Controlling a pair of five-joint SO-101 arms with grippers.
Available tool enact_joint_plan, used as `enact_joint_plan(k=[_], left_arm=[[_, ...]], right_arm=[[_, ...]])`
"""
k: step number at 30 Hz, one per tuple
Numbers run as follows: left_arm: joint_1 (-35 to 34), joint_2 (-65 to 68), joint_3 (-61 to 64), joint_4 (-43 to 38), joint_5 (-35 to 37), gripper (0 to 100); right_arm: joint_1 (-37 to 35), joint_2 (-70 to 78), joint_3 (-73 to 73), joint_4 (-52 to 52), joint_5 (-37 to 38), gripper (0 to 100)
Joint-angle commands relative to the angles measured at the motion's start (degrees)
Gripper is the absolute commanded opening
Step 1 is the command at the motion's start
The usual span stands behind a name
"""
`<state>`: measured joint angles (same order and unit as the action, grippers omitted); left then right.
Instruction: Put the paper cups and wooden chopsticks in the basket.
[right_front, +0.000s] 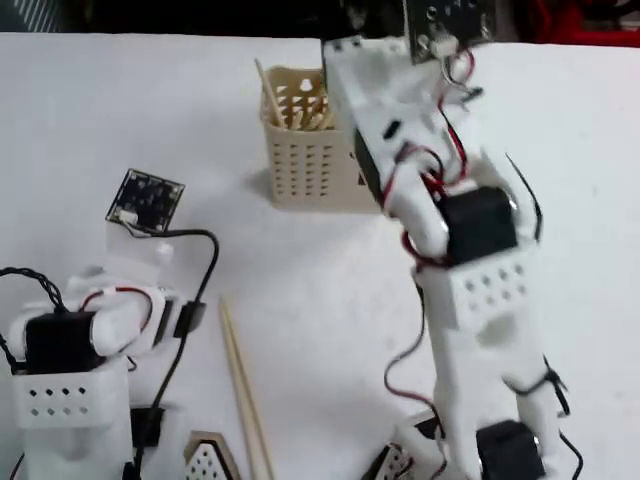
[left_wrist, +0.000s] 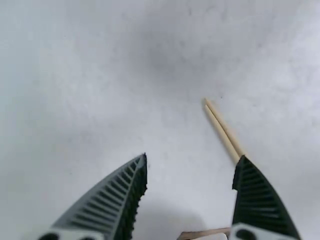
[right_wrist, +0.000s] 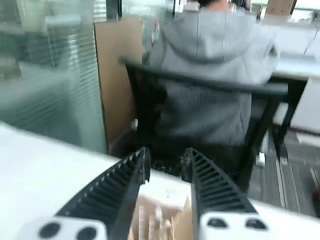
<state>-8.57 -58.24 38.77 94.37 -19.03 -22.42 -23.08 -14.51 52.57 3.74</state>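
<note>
A cream perforated basket (right_front: 305, 160) stands at the back middle of the table, with wooden chopsticks (right_front: 270, 95) leaning inside it. Another pair of chopsticks (right_front: 240, 385) lies flat on the table near the front. In the left wrist view my left gripper (left_wrist: 192, 158) is open low over the table, and this pair of chopsticks (left_wrist: 222, 131) runs under one black fingertip (left_wrist: 255, 192). My right arm (right_front: 440, 200) stretches over the basket's right side. My right gripper (right_wrist: 166, 152) is narrowly open with nothing between its tips; something pale beige (right_wrist: 160, 217) lies blurred beneath it.
The left arm (right_front: 60, 370) sits at the front left with a black cable looping beside it. The right arm's base and wires occupy the front right. White table (right_front: 130, 110) stretches left of the basket. A person sits in a chair (right_wrist: 210, 95) beyond the table.
</note>
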Motion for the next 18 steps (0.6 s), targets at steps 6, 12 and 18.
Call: enact_joint_plan(k=[6, 12, 18], left_arm=[[4.2, 14.3, -11.2, 4.4, 0.0, 28], [7.7, 31.9, -17.7, 6.2, 5.5, 28], [10.4, 42.7, -17.5, 1.1, 10.4, 28]], right_arm=[[1.5, -1.7, 0.1, 20.1, -0.4, 11.5], [8.0, -2.0, 8.6, 22.3, -1.0, 11.5], [13.1, -4.4, 15.3, 22.1, -1.0, 11.5]])
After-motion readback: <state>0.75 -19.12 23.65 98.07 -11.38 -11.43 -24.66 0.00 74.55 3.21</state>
